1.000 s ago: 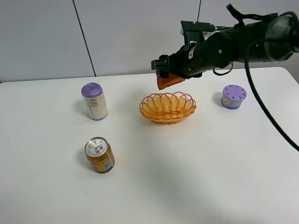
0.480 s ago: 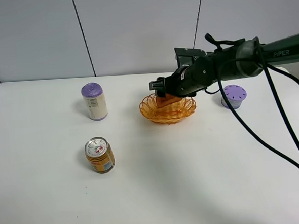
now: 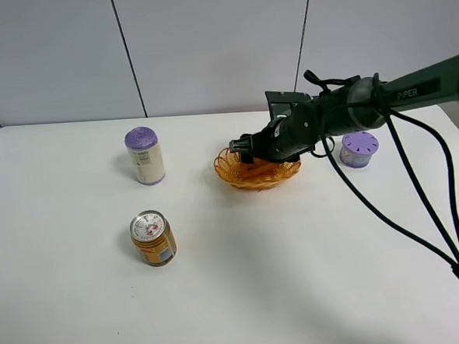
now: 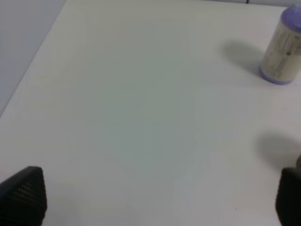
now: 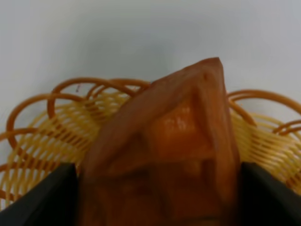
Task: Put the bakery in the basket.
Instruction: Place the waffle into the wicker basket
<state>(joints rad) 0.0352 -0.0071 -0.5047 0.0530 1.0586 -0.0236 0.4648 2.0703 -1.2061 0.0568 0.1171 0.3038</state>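
Observation:
The orange-brown wedge bakery (image 3: 254,170) sits low inside the yellow-orange woven basket (image 3: 223,169) at the table's middle back. My right gripper (image 3: 252,153) reaches in from the right and is shut on it. In the right wrist view the bakery (image 5: 178,155) fills the gap between the two dark fingers (image 5: 42,197), with the basket's looped rim (image 5: 42,136) behind and around it. My left gripper (image 4: 155,202) is open and empty over bare table; only its two fingertips show, far apart.
A white bottle with a purple cap (image 3: 144,155) stands left of the basket and also shows in the left wrist view (image 4: 282,47). An orange can (image 3: 153,238) stands in front of it. A purple-lidded round container (image 3: 358,148) sits right of the basket.
My right gripper has come down with the bakery from above the basket's far rim into the basket. Nothing else has moved.

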